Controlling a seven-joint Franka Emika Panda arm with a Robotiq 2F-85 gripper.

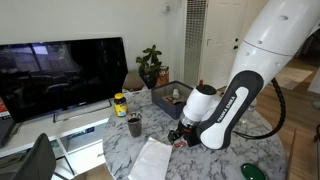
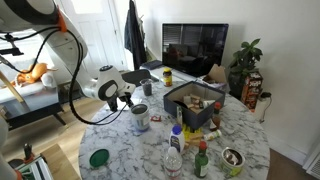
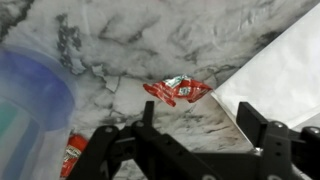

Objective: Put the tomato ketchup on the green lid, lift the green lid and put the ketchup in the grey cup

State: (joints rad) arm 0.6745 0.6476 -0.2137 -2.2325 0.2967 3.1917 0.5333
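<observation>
Marble tabletop spreads beneath the open-jawed pincer, a white sheet lies beside one jaw, and the tomato ketchup lies flat just ahead, centred between the jaws, its long axis running roughly jaw to jaw.

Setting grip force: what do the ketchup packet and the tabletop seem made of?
The ketchup packet is likely thin glossy plastic or foil film: it is crinkled, with bright glints. The tabletop looks like smooth marble or marble-look laminate, white with grey veining; the picture leaves open which.
</observation>
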